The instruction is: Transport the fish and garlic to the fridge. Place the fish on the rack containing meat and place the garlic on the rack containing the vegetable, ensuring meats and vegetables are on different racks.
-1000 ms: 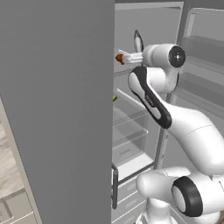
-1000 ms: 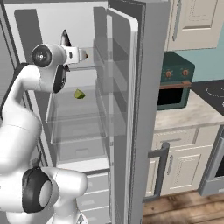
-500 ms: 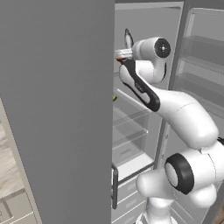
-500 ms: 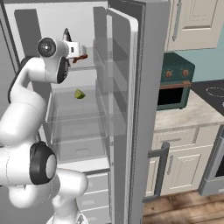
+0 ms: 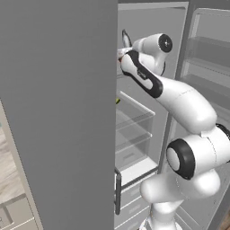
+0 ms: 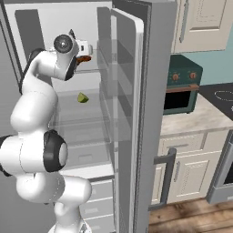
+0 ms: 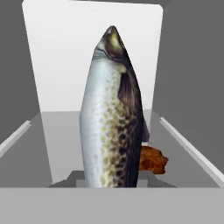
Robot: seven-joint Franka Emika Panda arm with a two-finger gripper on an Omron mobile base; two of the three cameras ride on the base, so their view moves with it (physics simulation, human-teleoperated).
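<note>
The gripper (image 6: 89, 48) is clamping the fish (image 7: 114, 113), its long axis standing upright, crosswise to the fingers, with the meat (image 7: 153, 159) lying just beyond

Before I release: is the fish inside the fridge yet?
Inside. The fish hangs held above the rack containing meat, with the meat behind it.
</note>
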